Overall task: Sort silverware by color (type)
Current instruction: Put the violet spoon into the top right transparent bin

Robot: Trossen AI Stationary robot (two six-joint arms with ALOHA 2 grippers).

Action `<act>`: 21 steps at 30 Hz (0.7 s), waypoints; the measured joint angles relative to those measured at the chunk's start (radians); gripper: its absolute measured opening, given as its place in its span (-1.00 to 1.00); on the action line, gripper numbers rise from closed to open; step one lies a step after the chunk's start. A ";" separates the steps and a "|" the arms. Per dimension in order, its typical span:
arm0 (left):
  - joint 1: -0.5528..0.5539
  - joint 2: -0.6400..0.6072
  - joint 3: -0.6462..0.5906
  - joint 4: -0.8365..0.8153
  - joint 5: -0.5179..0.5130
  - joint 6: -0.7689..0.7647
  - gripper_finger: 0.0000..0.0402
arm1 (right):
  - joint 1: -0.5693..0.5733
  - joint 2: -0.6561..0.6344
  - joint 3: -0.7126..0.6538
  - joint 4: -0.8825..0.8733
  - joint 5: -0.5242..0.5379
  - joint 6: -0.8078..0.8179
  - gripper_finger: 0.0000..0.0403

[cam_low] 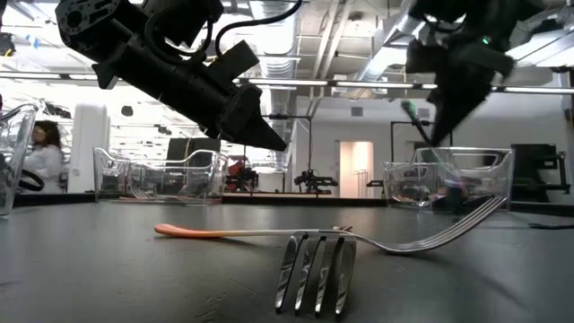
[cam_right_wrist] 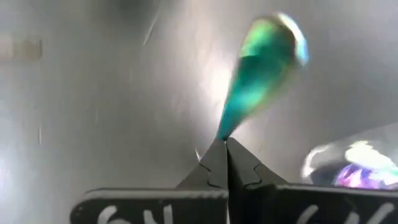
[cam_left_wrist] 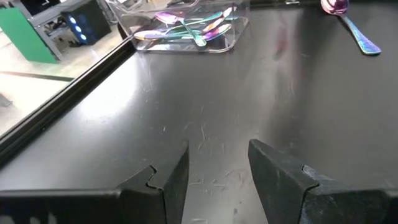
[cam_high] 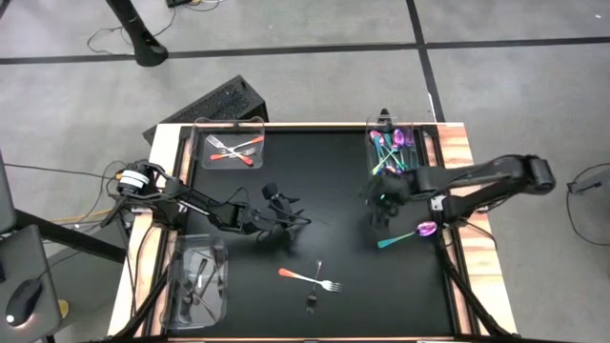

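— High view first: what has the right claw got?
— It is shut tight on a teal spoon, over the black mat, right by the bin of shiny purple spoons.
— And the left claw?
— It hangs open mid-mat, holding nothing.
— More silverware?
— One purple spoon lies near the right claw. An orange-handled fork lies nearer the front.

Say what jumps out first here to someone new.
The right gripper, shut on an iridescent teal utensil, beside the clear bin of matching pieces at the table's far right. Then the orange-handled fork lying across a silver fork on the black mat's near middle, and the left gripper open mid-table.
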 joint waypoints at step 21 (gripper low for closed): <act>0.000 0.000 0.000 -0.008 -0.011 -0.009 -0.23 | -0.387 -0.307 -0.027 0.048 0.085 0.111 -0.91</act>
